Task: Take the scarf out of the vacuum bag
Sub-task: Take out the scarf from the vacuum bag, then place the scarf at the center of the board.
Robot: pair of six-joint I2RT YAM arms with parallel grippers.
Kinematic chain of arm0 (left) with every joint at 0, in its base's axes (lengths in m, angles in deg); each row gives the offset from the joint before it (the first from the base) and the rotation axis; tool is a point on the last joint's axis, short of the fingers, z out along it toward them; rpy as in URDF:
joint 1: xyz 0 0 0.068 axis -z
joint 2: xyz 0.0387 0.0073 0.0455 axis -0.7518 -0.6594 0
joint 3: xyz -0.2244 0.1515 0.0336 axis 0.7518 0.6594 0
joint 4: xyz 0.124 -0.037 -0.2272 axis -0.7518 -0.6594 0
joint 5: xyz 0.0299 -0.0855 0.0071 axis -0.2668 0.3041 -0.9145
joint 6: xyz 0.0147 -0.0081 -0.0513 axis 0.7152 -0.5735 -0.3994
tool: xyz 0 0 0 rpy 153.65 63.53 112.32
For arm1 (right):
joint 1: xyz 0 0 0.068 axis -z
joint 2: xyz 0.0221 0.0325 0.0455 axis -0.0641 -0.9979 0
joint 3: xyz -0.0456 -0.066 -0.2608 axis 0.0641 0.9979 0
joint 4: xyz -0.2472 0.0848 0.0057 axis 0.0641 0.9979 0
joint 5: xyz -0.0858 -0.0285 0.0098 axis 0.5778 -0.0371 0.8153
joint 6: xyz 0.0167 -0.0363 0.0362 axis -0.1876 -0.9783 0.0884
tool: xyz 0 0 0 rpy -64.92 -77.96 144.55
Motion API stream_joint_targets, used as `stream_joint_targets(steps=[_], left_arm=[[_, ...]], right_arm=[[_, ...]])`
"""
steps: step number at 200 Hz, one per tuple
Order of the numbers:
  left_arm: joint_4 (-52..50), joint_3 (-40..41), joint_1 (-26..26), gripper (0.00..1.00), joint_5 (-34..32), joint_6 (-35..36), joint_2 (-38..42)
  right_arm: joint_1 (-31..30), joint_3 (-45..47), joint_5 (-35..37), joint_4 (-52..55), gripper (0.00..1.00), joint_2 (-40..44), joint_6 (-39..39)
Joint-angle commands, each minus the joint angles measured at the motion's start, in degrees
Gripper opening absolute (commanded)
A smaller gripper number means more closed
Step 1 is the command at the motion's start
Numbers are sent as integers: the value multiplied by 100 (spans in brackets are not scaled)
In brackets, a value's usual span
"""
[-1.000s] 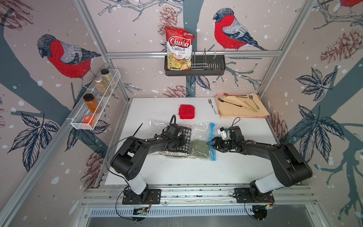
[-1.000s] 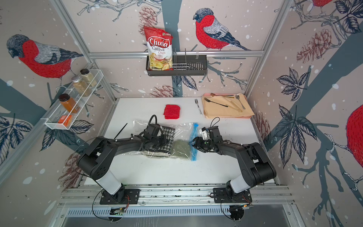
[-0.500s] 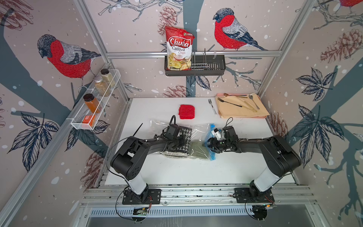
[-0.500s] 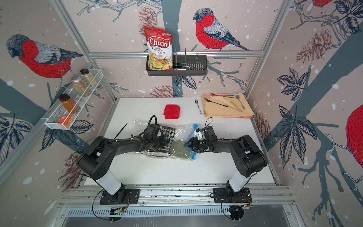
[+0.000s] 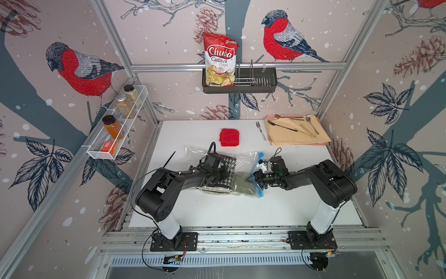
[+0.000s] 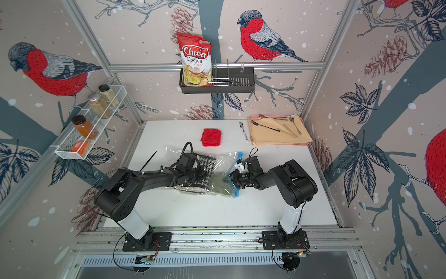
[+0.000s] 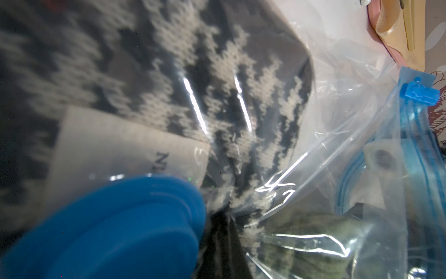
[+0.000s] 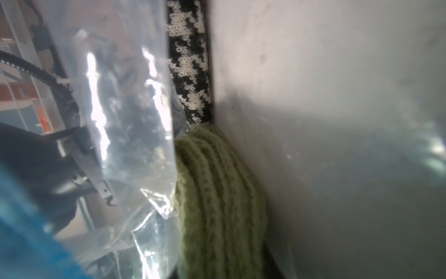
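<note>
The vacuum bag (image 5: 243, 160) lies flat near the middle of the table (image 5: 217, 212), its long axis parallel to the front edge and its blue zip strip (image 5: 259, 193) facing the right edge. A black-and-white knit sits inside at the closed end. The part not hidden by the arm runs crosswise, from rear to front, and its white label (image 7: 115, 149) is beside the blue valve cap (image 7: 108, 229). The scarf, a green knit (image 5: 242, 184), lies between the black-and-white knit and the zip strip. The left gripper (image 5: 218, 177) rests on the bag over the black-and-white knit with its jaws pressed together, and creases in the film gather at its tip. The right gripper (image 5: 254, 179) is at the bag's mouth, but I cannot tell whether it is spread or pinching. A second ago it was outside the strip, toward the right edge, and the strip lay straight. Now the strip is buckled. The left arm has not shifted.
</note>
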Motion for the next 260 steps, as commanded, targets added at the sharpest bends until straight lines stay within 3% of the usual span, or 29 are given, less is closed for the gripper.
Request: stream_joint_targets(steps=[1,19,36,89,128,146,180,194,260], left_arm=[[-1026,100,25,4,-125,-52,-83],[-1026,123,31,4,-145,-60,-64],[-1046,110,31,4,-153,-59,-52],[-1048,100,28,4,-154,-68,-54],[-1022,67,29,4,-116,-75,-87],[-1002,52,28,4,-119,-61,-109],[-917,34,31,4,-53,-69,-186],[-894,24,28,4,-48,-77,-192],[-1007,-108,34,4,-13,80,-227]], right_arm=[[162,108,-197,-451,0,1,246],[480,265,32,-150,0,245,70],[760,166,475,922,0,649,-540],[1188,-789,2675,4225,0,1643,-2240],[1492,-1358,3749,5512,0,1923,-2777],[1657,-1520,3539,5605,0,2138,-2866],[2019,-1711,2033,4835,0,2308,-2475],[2036,-1997,1784,4638,0,2212,-2263],[1907,-4467,609,3517,0,457,-1406]])
